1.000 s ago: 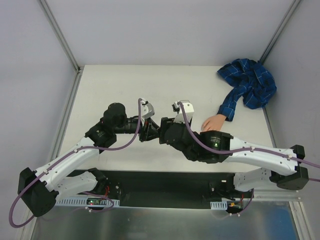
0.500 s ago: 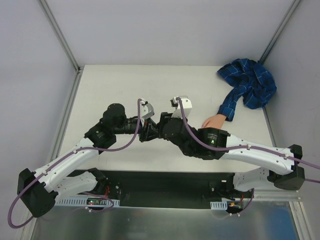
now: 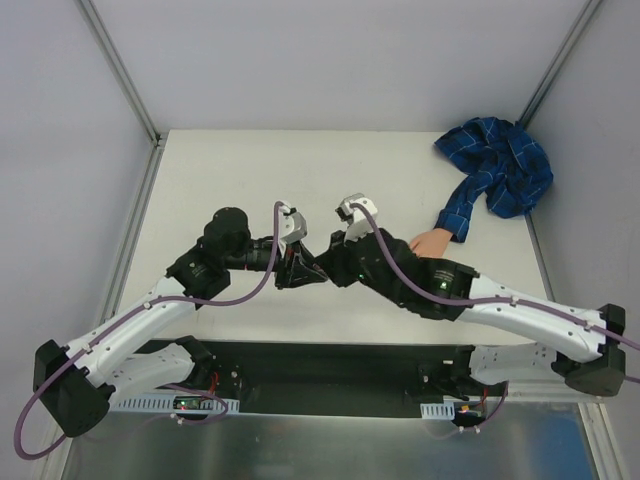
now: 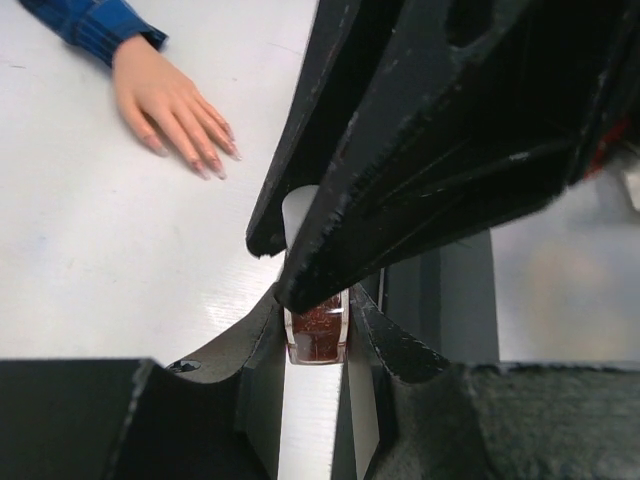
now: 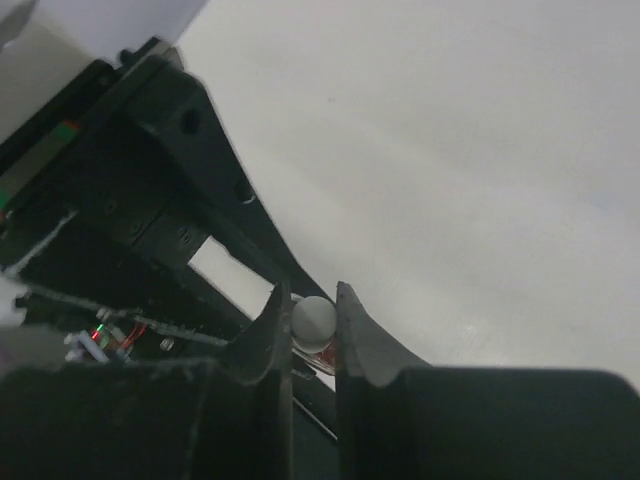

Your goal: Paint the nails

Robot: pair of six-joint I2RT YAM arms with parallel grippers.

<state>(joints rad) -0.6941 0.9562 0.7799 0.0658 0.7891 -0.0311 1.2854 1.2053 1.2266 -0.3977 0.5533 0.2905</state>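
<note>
One bottle (image 4: 317, 342) between both: left end effector (image 4: 318, 322) grips it, right end effector (image 5: 313, 300) pinches its cap (image 5: 313, 320).

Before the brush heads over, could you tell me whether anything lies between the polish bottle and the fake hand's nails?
Nothing visible does. In the left wrist view, only bare table separates the bottle, where the right end effector pinches the white cap, from the nails.

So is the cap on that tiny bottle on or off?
On. The white cap sits atop the bottle, with the right pincer shut on it; the left pincer grips the bottle's body.
</note>
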